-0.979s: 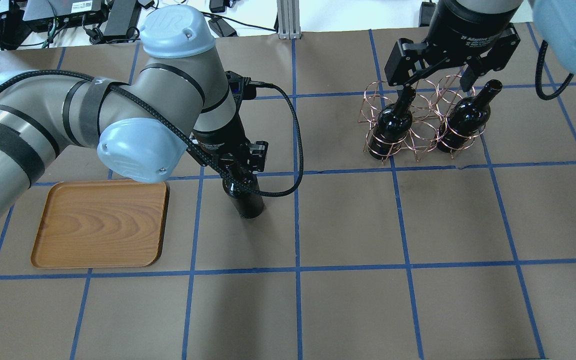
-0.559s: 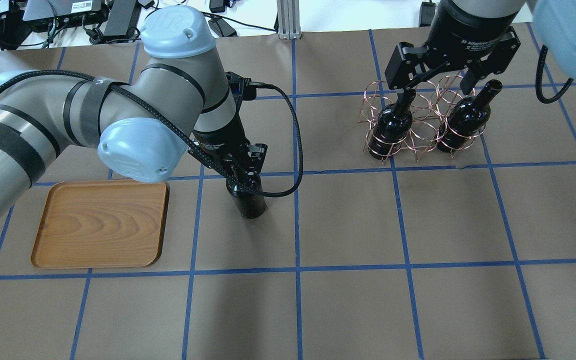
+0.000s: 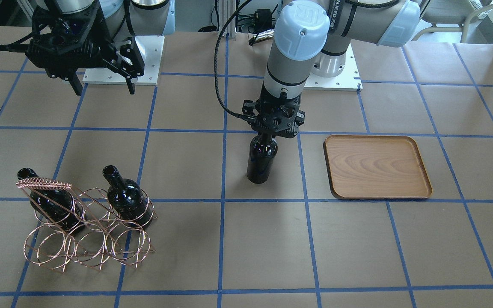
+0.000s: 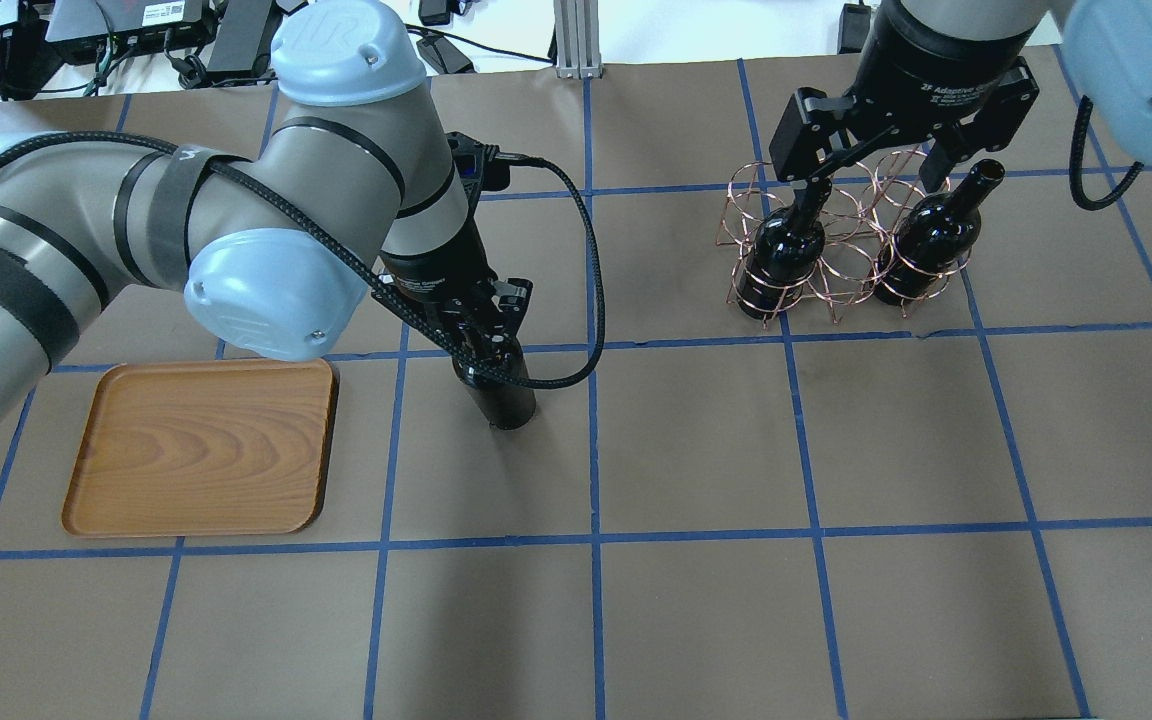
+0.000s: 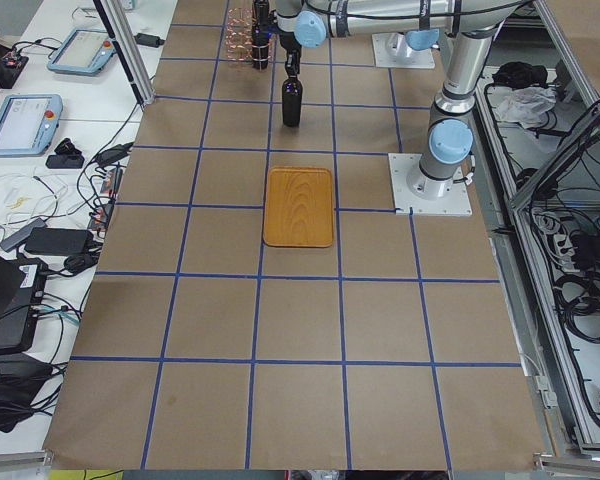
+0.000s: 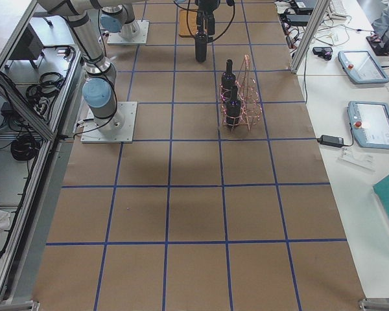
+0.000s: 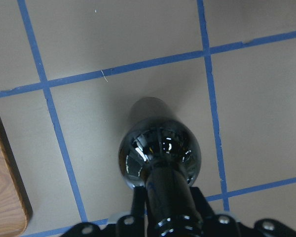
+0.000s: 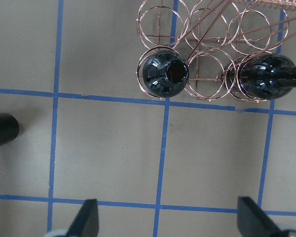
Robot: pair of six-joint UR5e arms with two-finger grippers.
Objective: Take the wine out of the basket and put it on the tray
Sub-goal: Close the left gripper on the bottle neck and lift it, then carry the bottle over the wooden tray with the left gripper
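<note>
- Front-facing: left gripper (image 3: 268, 136) is clamping the neck of the wine (image 3: 260, 164), its fingers hiding the mouth. Bottle is standing upright, long axis vertical, mouth up, between basket (image 3: 84, 239) and tray (image 3: 377, 167). Base contact with the table (image 3: 272, 248) is unclear.
- Overhead: right gripper (image 4: 876, 175) is hanging spread wide over the basket, covering its far rings. A strip of table is separating wine from tray.
- Left wrist: neck top is running out of view.

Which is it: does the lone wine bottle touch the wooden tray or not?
Apart. The front-facing view shows bare brown paper between the wine bottle and the wooden tray.
</note>
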